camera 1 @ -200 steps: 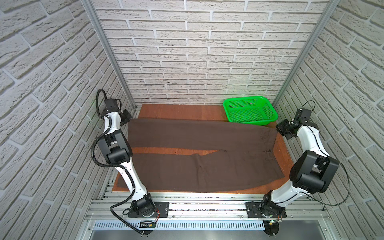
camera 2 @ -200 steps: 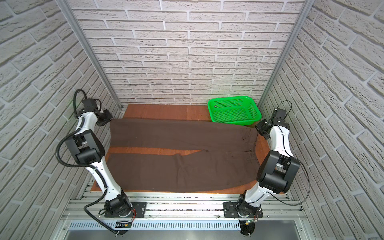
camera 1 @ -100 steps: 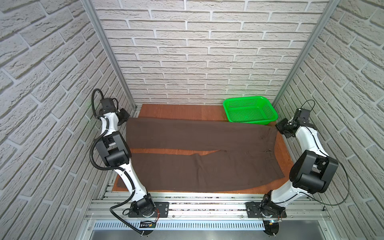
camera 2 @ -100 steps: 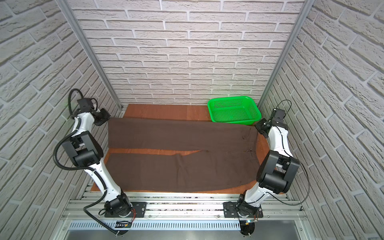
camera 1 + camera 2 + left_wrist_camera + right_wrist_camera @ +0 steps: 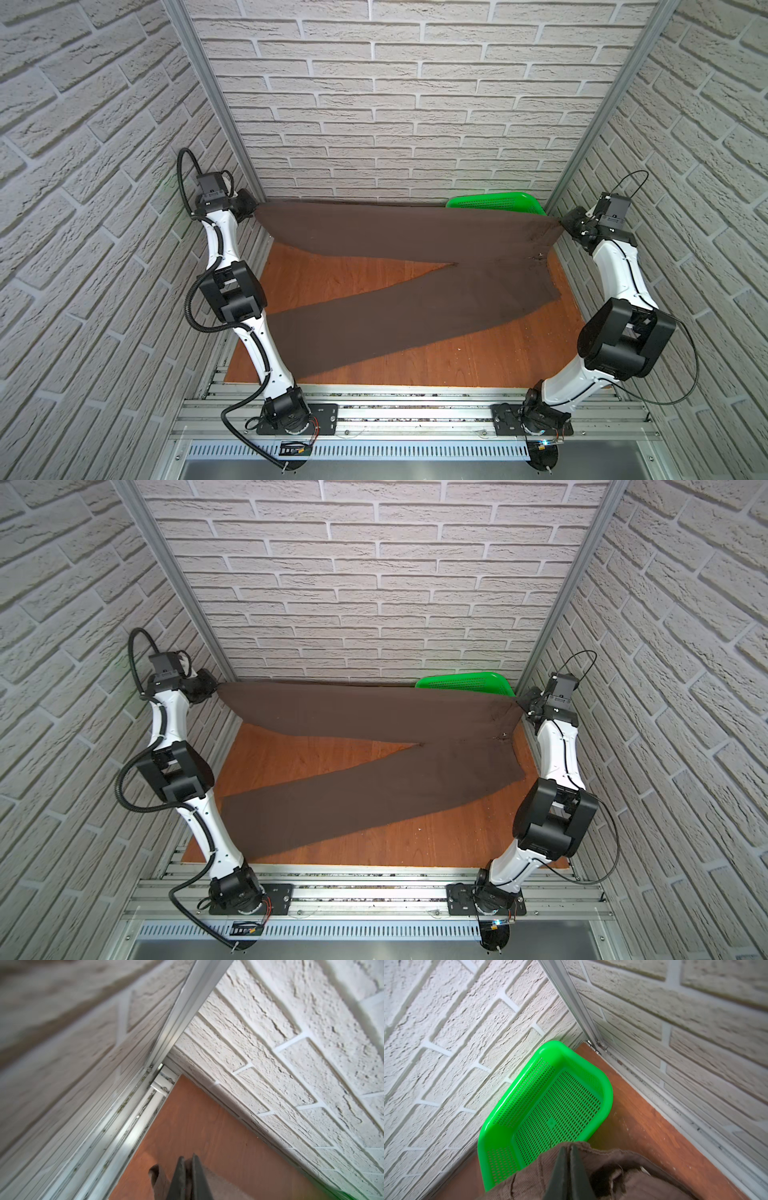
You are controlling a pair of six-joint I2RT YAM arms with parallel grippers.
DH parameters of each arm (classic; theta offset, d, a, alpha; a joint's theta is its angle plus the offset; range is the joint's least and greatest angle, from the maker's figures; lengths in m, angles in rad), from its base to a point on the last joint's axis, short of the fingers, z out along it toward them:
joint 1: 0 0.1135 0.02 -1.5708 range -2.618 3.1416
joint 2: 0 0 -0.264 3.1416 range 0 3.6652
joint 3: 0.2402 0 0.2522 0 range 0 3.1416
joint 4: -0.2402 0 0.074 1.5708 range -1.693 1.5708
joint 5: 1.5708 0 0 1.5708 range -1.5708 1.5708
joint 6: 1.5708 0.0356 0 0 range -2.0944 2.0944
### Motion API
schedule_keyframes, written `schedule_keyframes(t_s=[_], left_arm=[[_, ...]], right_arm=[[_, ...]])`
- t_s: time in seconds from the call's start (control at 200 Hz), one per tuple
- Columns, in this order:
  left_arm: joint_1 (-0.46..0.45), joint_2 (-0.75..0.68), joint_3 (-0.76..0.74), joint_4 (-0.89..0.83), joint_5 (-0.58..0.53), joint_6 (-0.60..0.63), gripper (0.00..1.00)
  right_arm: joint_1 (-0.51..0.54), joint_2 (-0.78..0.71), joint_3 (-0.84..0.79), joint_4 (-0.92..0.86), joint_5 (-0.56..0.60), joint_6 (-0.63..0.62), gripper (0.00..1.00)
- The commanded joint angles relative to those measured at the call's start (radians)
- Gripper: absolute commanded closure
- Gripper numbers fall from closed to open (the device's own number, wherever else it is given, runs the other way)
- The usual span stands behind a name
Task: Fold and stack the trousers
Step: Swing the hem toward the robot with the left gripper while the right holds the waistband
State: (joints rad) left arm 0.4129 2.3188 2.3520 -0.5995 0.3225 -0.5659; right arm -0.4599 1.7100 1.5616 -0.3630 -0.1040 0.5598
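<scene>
1. One pair of trousers (image 5: 415, 299), dark brown, spread left to right over one reddish wooden table (image 5: 478, 365).
2. Two legs: far one up off the wood, stretched taut along the far side; near one flat on the table, slanting toward the near left corner.
3. One small pale button (image 5: 539, 254) at the waistband, on the right end.
4. Two arms, two grippers, both held high at the far corners in both top views.
5. At the far left, left gripper (image 5: 252, 208): jaws pressed together on the hem corner of the far leg. In the left wrist view, brown cloth beside and below the two dark fingers (image 5: 178, 1178).
6. At the far right, right gripper (image 5: 562, 223): jaws clamped on the far waistband corner. In the right wrist view, bunched brown fabric around the two closed fingers (image 5: 558, 1174).
7. One green basket (image 5: 494, 202), perforated, far right against the far wall. Partly hidden behind the raised cloth in both top views; contact with the cloth not clear.
8. Three brick-patterned walls (image 5: 395, 104) around the table.
9. One aluminium rail (image 5: 415, 411) along the near edge, carrying both arm bases.
</scene>
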Motion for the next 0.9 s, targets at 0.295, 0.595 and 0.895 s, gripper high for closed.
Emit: schedule_keyframes(t_s=[0.295,0.595,0.895], left_arm=[[0.060,-0.279,-0.504,0.302,-0.017,-0.076,1.00],[0.142,-0.666,-1.088,0.542,-0.001,-0.147,1.00],[0.245,-0.992,-1.400,0.548,0.007,-0.200,1.00]], right_arm=[[-0.010,0.057,-0.005,0.086,0.132,-0.124,0.95],[-0.015,0.059,-0.047,0.077,0.201,-0.190,0.94],[-0.014,0.048,-0.166,0.165,0.209,-0.186,0.94]])
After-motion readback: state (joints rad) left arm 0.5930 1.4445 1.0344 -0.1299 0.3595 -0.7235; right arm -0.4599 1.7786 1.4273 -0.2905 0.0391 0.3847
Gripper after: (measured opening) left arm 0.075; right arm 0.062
